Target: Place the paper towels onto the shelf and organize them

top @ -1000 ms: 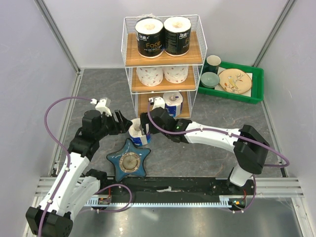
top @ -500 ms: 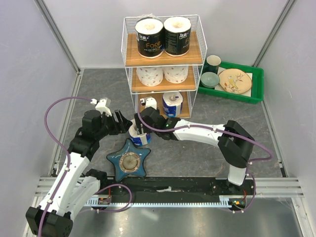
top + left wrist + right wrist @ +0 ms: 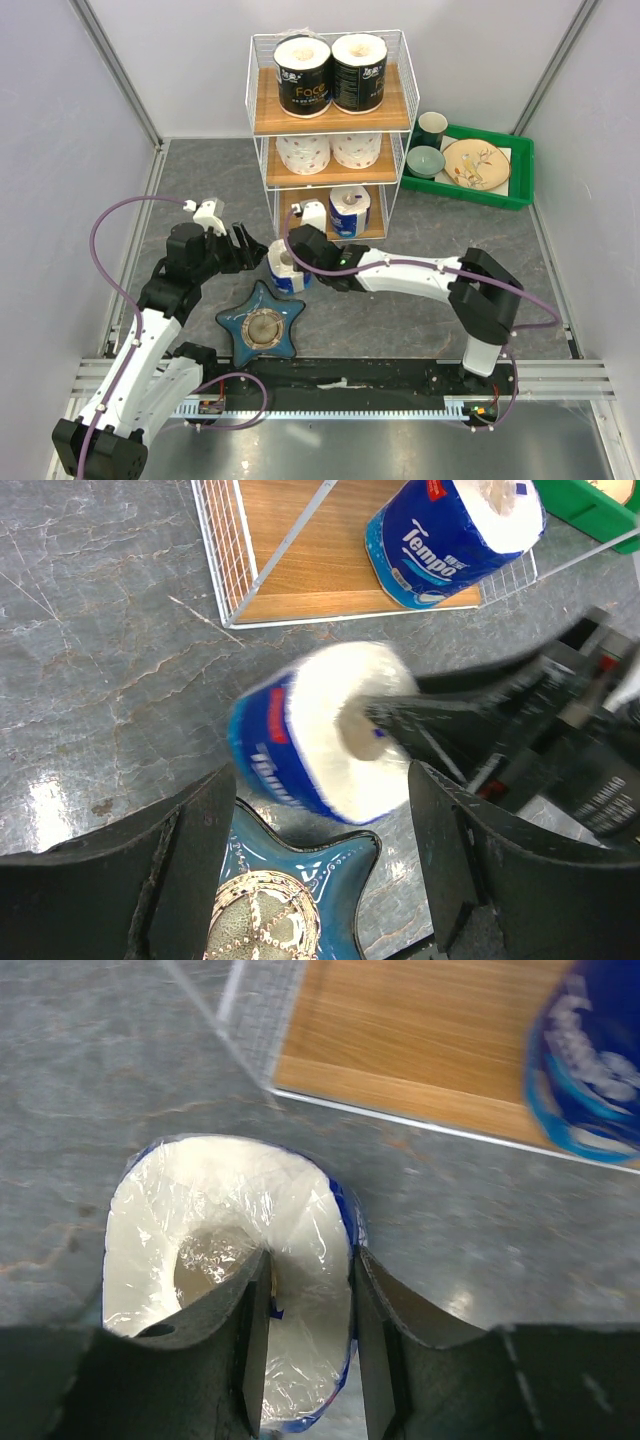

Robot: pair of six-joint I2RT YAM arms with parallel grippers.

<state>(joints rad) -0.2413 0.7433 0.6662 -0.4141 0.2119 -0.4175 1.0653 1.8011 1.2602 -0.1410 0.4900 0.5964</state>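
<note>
While right gripper (image 3: 306, 1290) clamps a blue-wrapped roll (image 3: 284, 270) beside the star dish (image 3: 264, 327), left gripper (image 3: 247, 247) gapes empty.

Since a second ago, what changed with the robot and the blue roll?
The right arm's fingers closed on the blue-white roll, pinching its wall with one finger down the core. A second ago they were open. The roll itself barely shifted. The left arm's fingers stayed open beside it, and the star dish and the shelf stayed as they were.

Right fingers (image 3: 372, 1350) closed since a second ago, now pinching blue-white roll (image 3: 285, 271) wall; roll seemingly nudged rightward
</note>
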